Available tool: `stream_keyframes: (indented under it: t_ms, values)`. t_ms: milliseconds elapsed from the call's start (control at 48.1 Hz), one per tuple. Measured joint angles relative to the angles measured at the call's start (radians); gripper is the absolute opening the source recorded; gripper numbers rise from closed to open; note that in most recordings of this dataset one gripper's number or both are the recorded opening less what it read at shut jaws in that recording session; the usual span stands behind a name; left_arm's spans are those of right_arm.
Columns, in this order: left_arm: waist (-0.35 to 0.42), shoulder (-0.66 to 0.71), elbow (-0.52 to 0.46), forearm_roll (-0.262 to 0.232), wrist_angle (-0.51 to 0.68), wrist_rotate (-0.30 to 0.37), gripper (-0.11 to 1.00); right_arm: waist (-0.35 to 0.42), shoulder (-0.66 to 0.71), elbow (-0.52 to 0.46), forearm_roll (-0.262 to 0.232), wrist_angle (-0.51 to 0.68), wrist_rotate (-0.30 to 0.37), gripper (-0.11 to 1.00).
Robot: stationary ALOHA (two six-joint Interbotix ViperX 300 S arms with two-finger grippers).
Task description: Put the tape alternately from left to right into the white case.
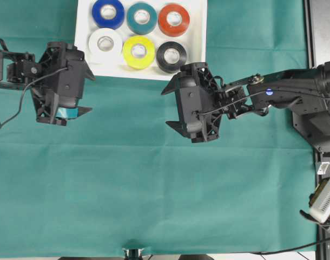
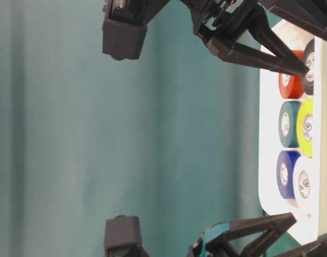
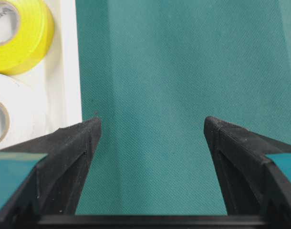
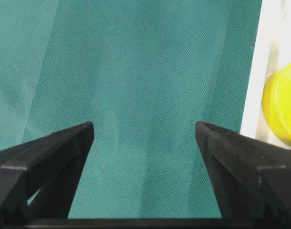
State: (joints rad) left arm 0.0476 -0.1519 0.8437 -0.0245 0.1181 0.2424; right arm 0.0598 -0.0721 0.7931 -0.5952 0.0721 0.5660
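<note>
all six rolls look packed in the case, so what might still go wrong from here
Mostly knock risks. The right claw, open and empty, sits just outside the white case near the black roll; a swing toward it might nudge the case or roll. The left claw, also open, hangs by the corner near the white roll, so a careless retreat may shift the tray.

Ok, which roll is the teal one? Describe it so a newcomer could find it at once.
Find the white case at the top of the green cloth in the overhead view. Six rolls sit in it in two rows of three. The teal roll is the middle one of the far row, between blue and red, directly behind yellow.
</note>
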Motion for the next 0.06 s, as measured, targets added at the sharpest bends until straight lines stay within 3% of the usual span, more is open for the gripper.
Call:
stream_keyframes:
  t_ms: [62]
  values:
    - [0.000,-0.018,0.009,0.000,0.000,0.000,0.99,0.000,-0.002,0.002,0.002,0.000,0.000,0.78]
